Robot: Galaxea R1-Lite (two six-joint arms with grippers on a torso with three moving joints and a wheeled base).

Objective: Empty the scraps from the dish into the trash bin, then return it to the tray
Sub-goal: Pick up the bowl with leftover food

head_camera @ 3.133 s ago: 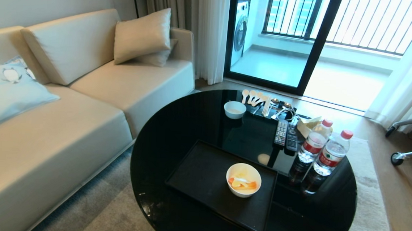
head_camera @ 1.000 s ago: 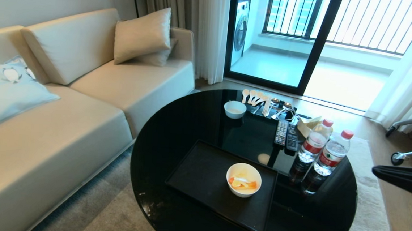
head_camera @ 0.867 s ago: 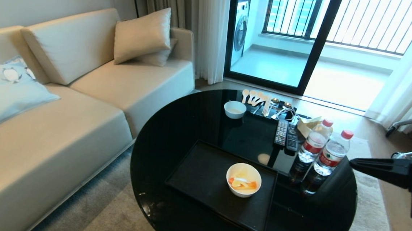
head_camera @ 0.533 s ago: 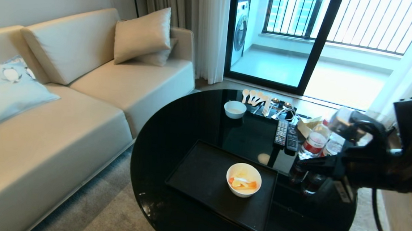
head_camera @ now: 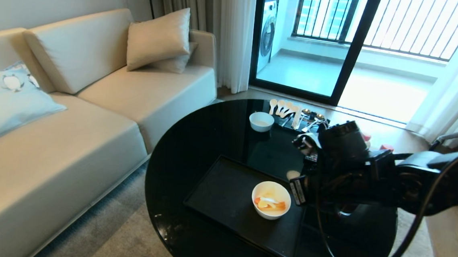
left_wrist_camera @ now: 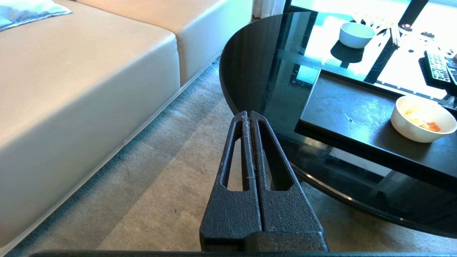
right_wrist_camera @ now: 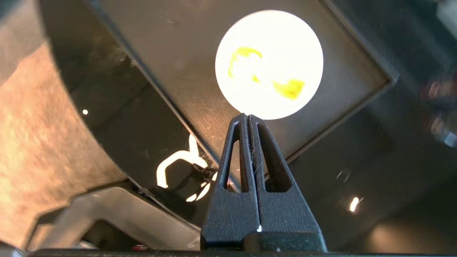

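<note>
Right gripper (right_wrist_camera: 249, 116) newly above upright, round dish (head_camera: 270, 199).

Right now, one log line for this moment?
phase: approach | right end effector: shut, above bowl | bowl: on tray, scraps inside | left end effector: shut, parked

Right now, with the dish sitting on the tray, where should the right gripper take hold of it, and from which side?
Pinch the rim of the dish from above, probably on the edge nearest the right gripper, which hangs shut over the tray. The dish is round, deep and handleless, so only its thin upright wall fits between the fingers. One finger must go inside, clear of the scraps.
</note>
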